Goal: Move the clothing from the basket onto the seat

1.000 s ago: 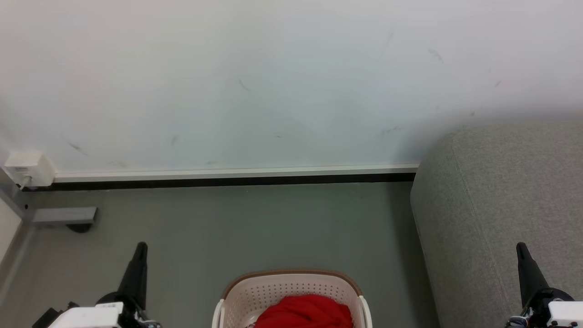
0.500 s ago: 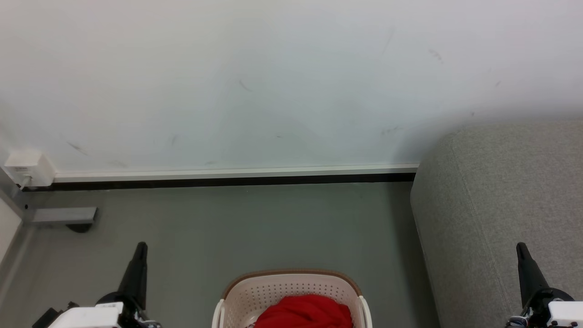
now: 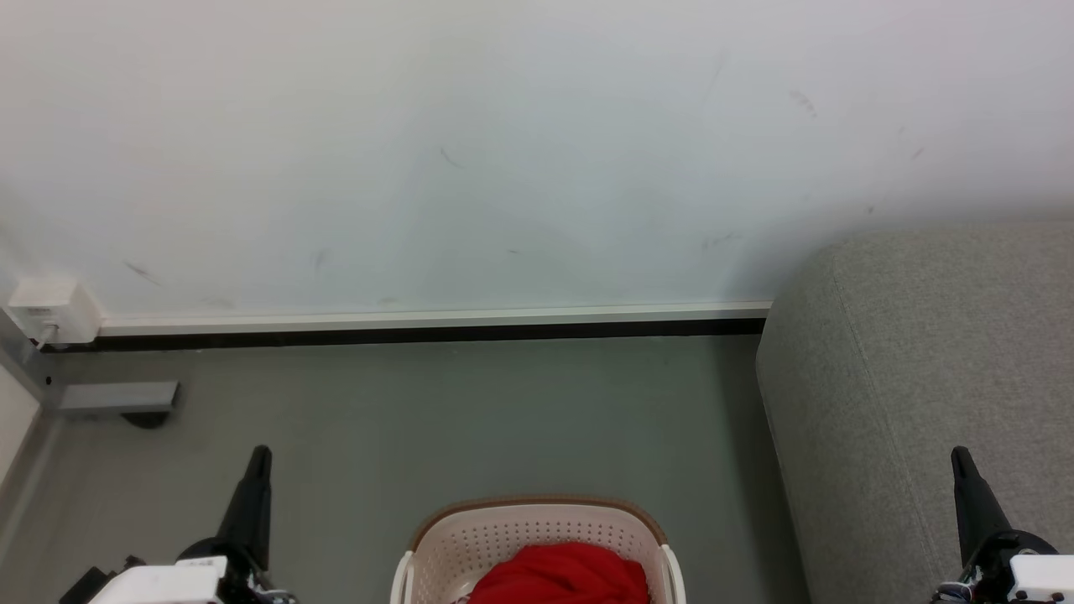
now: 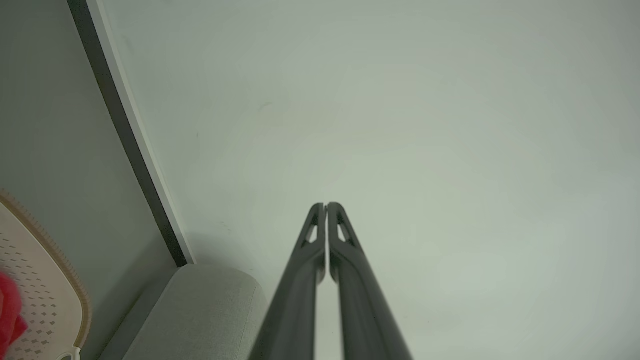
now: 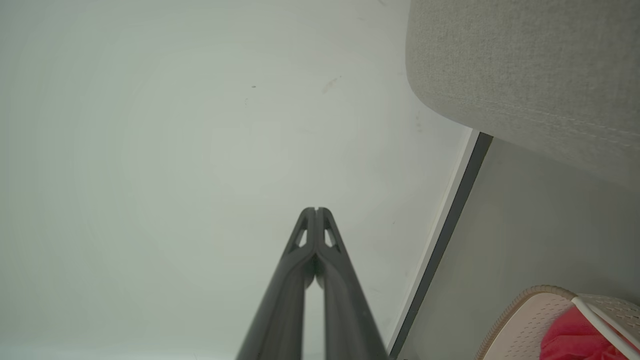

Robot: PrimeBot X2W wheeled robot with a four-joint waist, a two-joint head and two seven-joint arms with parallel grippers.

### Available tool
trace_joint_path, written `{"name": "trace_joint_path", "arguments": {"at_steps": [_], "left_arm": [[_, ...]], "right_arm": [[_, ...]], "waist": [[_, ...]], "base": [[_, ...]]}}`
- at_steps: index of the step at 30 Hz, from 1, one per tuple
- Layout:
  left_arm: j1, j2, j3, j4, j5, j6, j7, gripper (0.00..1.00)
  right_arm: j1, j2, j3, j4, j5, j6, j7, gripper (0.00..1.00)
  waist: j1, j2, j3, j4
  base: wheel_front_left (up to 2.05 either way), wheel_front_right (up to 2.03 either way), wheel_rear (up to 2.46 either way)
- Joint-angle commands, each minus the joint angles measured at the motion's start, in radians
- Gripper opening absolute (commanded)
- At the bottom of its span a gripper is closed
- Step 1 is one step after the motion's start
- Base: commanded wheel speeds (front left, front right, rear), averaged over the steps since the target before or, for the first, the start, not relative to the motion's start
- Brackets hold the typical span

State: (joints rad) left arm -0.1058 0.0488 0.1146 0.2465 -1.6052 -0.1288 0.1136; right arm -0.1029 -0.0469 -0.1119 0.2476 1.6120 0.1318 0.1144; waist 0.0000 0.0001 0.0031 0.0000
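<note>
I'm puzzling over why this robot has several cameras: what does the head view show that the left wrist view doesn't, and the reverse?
Head view: the right gripper, a white wall box and a grey floor bracket. Left wrist view: the left gripper close up, its two fingers pressed shut. Shared: basket, red clothing, grey seat, wall and skirting.

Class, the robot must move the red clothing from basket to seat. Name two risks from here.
The left gripper and right gripper hold their fingers shut; unopened, they might only push the clothing. The basket lies at the head view's bottom edge, so a grasp may go unseen.
</note>
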Motion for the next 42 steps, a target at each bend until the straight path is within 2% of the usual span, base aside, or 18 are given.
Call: {"name": "trace_joint_path", "arguments": {"at_steps": [1, 13, 14, 25, 37, 42], "left_arm": [[-0.007, 0.002, 0.001, -0.003, -0.015, -0.005, 0.004, 0.00], [-0.007, 0.003, 0.001, -0.003, -0.015, -0.005, 0.004, 0.00], [0.000, 0.000, 0.000, 0.000, 0.000, 0.000, 0.000, 1.00], [0.000, -0.001, -0.050, 0.018, 0.013, 0.000, -0.050, 1.00], [-0.009, 0.000, -0.083, 0.036, 0.090, 0.001, -0.105, 1.00], [-0.014, 0.000, -0.090, 0.032, 0.175, 0.026, -0.125, 1.00]], "right_arm": [[-0.014, -0.007, -0.004, -0.006, 0.002, -0.002, 0.002, 0.00], [-0.015, -0.007, -0.004, -0.006, 0.002, -0.002, 0.002, 0.00], [0.000, 0.000, 0.000, 0.000, 0.000, 0.000, 0.000, 1.00], [0.016, 0.002, 0.033, 0.007, -0.053, 0.000, -0.051, 1.00], [0.025, 0.001, 0.046, -0.018, -0.243, 0.000, -0.105, 1.00], [0.030, 0.000, 0.056, -0.036, -0.332, 0.000, -0.126, 1.00]], "waist": [[0.0000, -0.0001, 0.000, 0.000], [0.0000, -0.0001, 0.000, 0.000], [0.0000, -0.0001, 0.000, 0.000], [0.0000, -0.0001, 0.001, 0.002], [0.0000, -0.0001, 0.001, 0.005], [0.0000, -0.0001, 0.002, 0.006]], "base": [[0.00, 0.00, 0.00], [0.00, 0.00, 0.00], [0.00, 0.00, 0.00], [0.00, 0.00, 0.00], [0.00, 0.00, 0.00], [0.00, 0.00, 0.00]]}}
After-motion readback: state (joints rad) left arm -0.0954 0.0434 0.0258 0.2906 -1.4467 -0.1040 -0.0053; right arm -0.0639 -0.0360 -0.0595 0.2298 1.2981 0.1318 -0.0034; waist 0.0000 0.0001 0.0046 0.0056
